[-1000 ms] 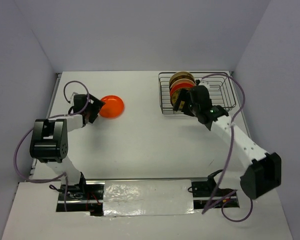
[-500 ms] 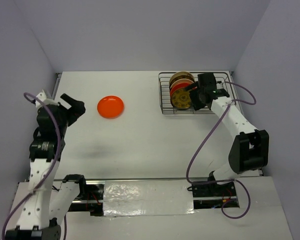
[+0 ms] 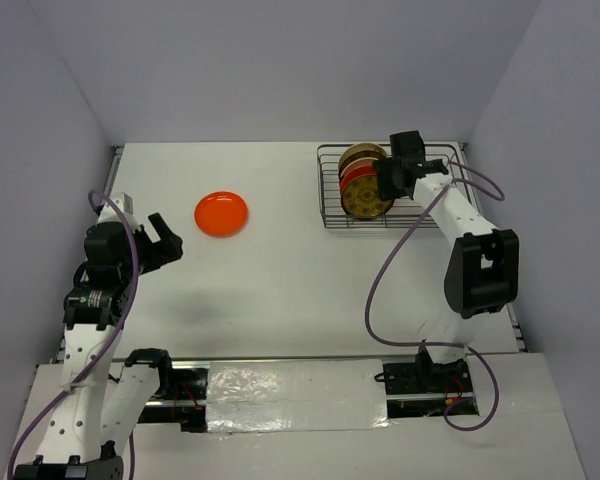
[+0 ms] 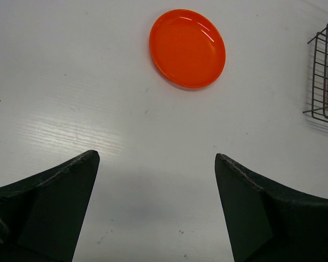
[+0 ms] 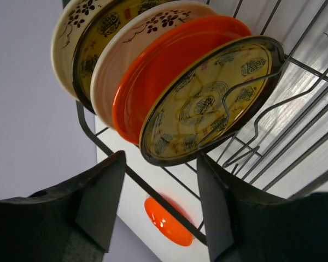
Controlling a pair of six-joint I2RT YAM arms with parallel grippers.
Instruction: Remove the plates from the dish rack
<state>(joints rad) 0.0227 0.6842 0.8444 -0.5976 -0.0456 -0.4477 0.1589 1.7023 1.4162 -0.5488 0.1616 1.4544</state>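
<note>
The dish rack (image 3: 442, 196) stands at the back right with several plates upright in its left end. From the right wrist I see a dark brown gold-patterned plate (image 5: 208, 98) in front, then an orange plate (image 5: 169, 71), a cream plate (image 5: 142, 38) and more behind. My right gripper (image 5: 160, 164) is open, with its fingers on either side of the front plate's lower rim and not touching it. Another orange plate (image 3: 221, 213) lies flat on the table. My left gripper (image 4: 156, 158) hangs open near that plate (image 4: 187, 48) with nothing between its fingers.
Grey walls close the table on the left, back and right. Purple cables loop off both arms; the right one (image 3: 395, 260) hangs over the table in front of the rack. The rack's left corner (image 4: 322, 82) shows at the edge of the left wrist view.
My left gripper has moved away from the orange plate and drawn back toward the near left. My right gripper has shifted beside the racked plates and its jaws have narrowed.
</note>
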